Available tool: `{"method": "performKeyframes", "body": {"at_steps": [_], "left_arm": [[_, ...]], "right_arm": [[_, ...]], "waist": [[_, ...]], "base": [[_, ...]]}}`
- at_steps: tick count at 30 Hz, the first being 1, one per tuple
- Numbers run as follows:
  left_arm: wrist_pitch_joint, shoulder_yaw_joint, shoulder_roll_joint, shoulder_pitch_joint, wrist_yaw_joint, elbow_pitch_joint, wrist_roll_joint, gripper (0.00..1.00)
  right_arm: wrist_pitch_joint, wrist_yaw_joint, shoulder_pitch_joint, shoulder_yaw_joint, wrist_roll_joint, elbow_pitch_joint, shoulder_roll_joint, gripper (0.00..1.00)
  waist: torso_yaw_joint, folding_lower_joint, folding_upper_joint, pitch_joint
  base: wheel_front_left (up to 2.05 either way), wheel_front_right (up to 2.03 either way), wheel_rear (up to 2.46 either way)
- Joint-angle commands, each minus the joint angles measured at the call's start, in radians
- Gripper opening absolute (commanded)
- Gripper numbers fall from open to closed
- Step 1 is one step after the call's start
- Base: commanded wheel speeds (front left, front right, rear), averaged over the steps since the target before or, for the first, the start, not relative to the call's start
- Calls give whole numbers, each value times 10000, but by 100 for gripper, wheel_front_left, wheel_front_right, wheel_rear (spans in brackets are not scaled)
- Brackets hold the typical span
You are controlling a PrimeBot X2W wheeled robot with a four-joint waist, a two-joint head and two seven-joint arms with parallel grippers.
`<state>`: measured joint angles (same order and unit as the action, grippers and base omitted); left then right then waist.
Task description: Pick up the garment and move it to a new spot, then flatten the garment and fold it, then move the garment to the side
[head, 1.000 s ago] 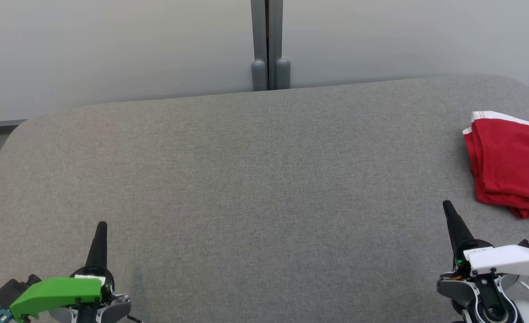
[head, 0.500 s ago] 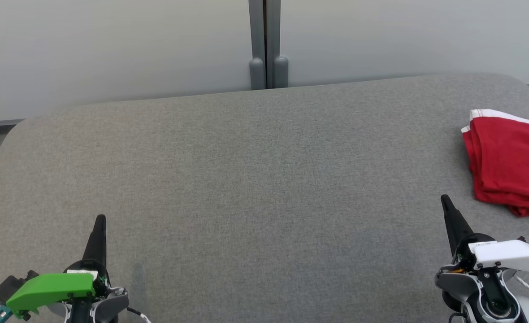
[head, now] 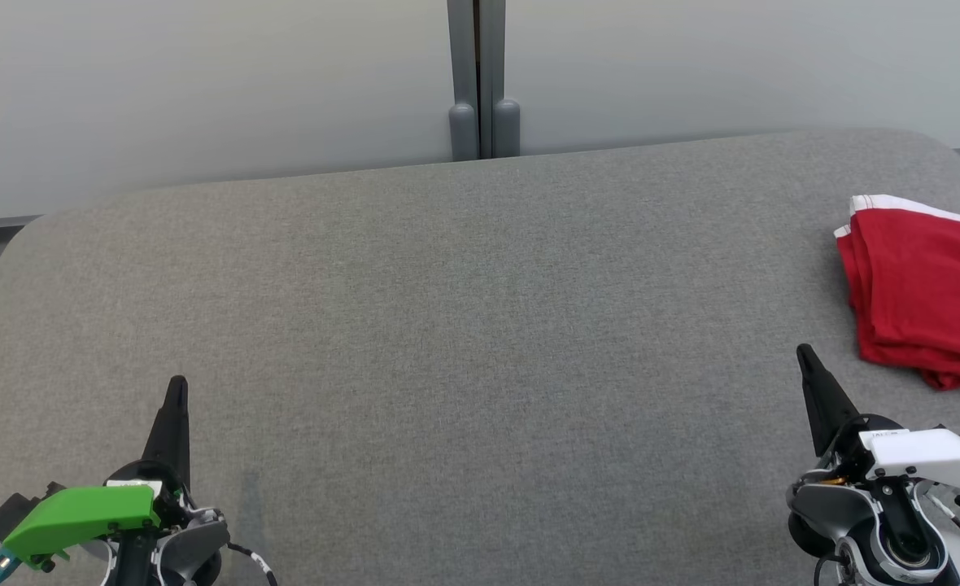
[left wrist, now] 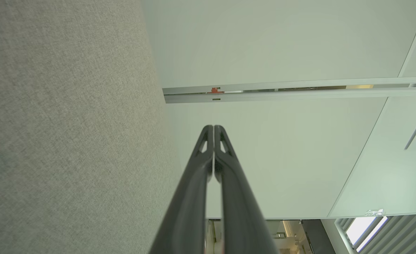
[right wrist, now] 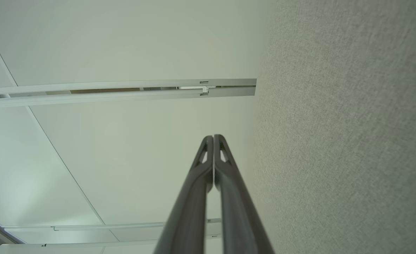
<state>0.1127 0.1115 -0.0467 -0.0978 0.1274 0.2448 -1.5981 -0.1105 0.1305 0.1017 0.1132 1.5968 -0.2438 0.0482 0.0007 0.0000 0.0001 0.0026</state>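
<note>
Lying folded in a compact stack at the right edge of the table (head: 464, 325), toward its far right corner, the red garment (head: 923, 301) shows a white trim along its far side and slightly uneven layers at its near corner. Its right portion runs out of the head view, so any overhang cannot be confirmed. The left gripper (head: 176, 387) sits at the near left of the table, fingers pressed together on nothing. The right gripper (head: 804, 356) sits at the near right, likewise clenched and empty, near the garment's near corner but apart from it. Assessment: folding and setting aside appear complete, and only a clean finish remains. Recommended practice: keep both grippers closed and low-risk, route the right arm away from the stack so no finger catches a layer, and leave the fold undisturbed.
</note>
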Motion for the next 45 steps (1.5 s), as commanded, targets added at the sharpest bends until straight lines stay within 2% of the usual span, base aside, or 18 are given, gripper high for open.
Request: {"method": "performKeyframes", "body": {"at_steps": [1, 45], "left_arm": [[45, 49, -63, -210, 69, 19, -201, 0], [50, 44, -63, -184, 70, 14, -168, 0]], "right_arm": [[-74, 4, 130, 21, 213, -34, 37, 0], [-68, 4, 109, 16, 190, -28, 36, 0]], "waist": [[-6, 0, -1, 4], [-7, 0, -1, 5]], "base": [[0, 0, 0], [0, 0, 0]]}}
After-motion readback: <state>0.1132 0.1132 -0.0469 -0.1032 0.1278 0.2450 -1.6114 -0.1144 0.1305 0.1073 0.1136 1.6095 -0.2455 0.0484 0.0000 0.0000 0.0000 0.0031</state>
